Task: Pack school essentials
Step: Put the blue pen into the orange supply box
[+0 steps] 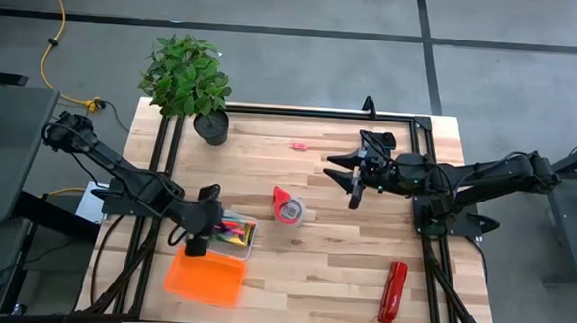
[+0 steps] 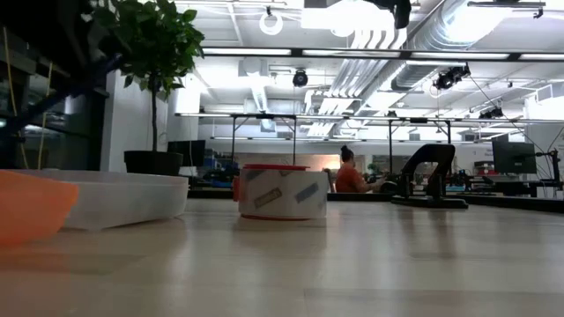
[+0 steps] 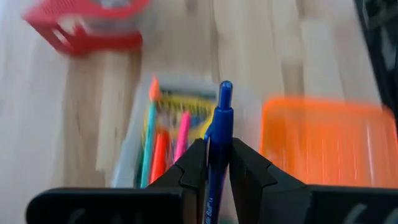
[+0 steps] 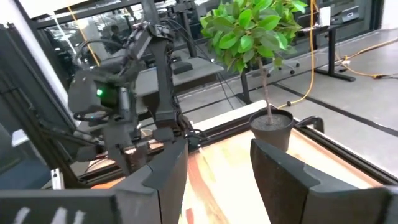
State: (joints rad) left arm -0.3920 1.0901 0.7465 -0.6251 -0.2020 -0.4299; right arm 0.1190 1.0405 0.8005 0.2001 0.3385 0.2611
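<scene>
My left gripper [image 1: 202, 239] is shut on a blue pen [image 3: 219, 118] at the near-left end of a clear plastic box [image 1: 237, 234]. The box [image 3: 134, 140] holds a yellow-green crayon box [image 3: 177, 106], pink-red markers [image 3: 183, 134] and a thin teal pencil [image 3: 149, 146]. A tiny pink piece [image 1: 297, 145] lies on the table toward the far edge. My right gripper [image 1: 353, 181] hangs open over the table's right half, touching nothing. In the low view the clear box [image 2: 119, 198] shows, and so does my left gripper. My left gripper pinches the blue pen's barrel [image 3: 216, 149] between its two fingers. The pen runs along the fingers, and its rounded end [image 3: 225, 89] sticks out past the fingertips over the box. It is lifted clear of the table and of the things in the box.
An orange lid [image 1: 203, 276] lies on the table beside the box, toward the near edge. A red tape roll [image 1: 288, 207] stands mid-table, and a long red stapler [image 1: 393, 291] lies near the right front. A potted plant [image 1: 189, 77] stands at the far-left corner.
</scene>
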